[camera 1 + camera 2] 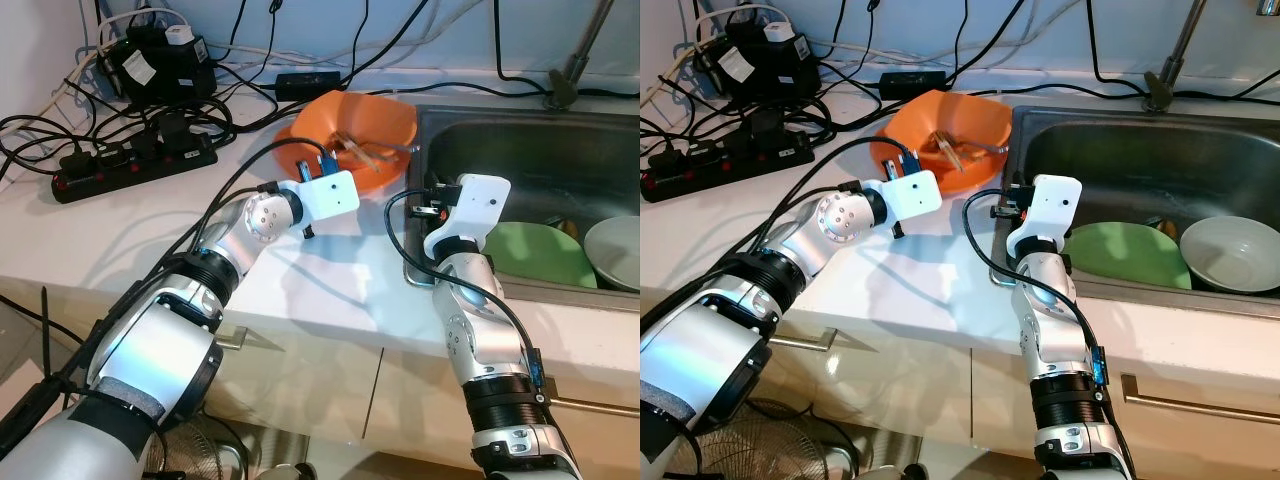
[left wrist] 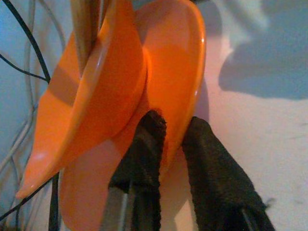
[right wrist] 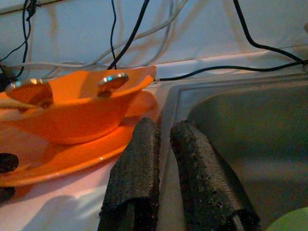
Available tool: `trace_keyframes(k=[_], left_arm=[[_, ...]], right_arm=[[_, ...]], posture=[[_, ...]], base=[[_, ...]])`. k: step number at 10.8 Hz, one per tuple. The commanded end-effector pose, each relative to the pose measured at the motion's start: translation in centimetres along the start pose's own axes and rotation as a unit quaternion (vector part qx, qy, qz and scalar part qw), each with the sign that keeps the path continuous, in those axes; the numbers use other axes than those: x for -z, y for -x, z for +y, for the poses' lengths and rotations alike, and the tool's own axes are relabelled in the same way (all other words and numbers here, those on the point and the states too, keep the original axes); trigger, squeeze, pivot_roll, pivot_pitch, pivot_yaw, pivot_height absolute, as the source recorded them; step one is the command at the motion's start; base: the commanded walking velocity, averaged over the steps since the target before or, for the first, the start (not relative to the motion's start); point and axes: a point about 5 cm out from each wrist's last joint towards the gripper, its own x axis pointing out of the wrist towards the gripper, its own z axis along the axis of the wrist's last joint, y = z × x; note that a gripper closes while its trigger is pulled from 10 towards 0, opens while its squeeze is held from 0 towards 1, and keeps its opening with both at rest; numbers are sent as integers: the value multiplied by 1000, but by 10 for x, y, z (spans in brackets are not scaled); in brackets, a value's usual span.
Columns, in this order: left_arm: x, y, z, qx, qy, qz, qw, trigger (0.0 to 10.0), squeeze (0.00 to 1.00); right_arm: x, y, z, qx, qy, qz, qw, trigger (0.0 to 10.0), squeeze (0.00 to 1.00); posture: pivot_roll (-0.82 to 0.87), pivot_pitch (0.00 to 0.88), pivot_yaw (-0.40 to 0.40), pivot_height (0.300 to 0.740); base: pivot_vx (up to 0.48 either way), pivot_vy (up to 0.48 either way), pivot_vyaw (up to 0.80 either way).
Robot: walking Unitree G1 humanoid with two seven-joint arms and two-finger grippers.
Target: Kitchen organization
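Note:
An orange bowl [image 1: 360,120] holding spoons and chopsticks [image 1: 362,150] sits on an orange plate [image 3: 86,154] on the white counter, just left of the sink. My left gripper [image 2: 173,139] is at the plate's near rim, its two black fingers shut on that rim, one above and one below. My right gripper [image 1: 432,195] hovers at the sink's left edge beside the plate. Its fingers [image 3: 139,159] are pressed nearly together with nothing between them.
The steel sink [image 1: 500,115] holds a green plate [image 1: 540,255] and a white bowl [image 1: 615,250]. A faucet base [image 1: 562,90] stands behind it. A black power strip [image 1: 130,165], adapters and tangled cables crowd the counter's back left. The counter's front edge is close below the arms.

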Motion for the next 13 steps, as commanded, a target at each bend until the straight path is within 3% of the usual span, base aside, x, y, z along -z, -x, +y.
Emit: trace_keyframes(k=[1,3,4,7,9,13], left_arm=[[14,1,-19,37,1,31,999,0,0],[17,4,-18,45,12,21,999,0,0],[18,7,-18,46,12,12,999,10000,0],[26,24,-36,64,15,-28,997,10000,0],[24,47,-51,79,0,-58,995,10000,0],[10,85,-48,112,-41,-81,990,10000,0]], right_arm=[[5,0,-3,7,-1,12,1000,10000,0],[5,0,-3,6,-1,13,1000,10000,0],[5,0,-4,7,0,13,1000,10000,0],[5,-1,-6,9,2,13,1000,10000,0],[6,-2,-6,6,1,15,1000,10000,0],[7,-3,-4,2,-2,17,1000,10000,0]], posture=[[131,109,107,740],[138,109,105,740],[141,110,103,740],[156,113,97,740],[175,117,90,740],[200,116,85,740]], base=[[0,0,0],[0,0,0],[0,0,0],[0,0,0],[0,0,0],[0,0,0]])
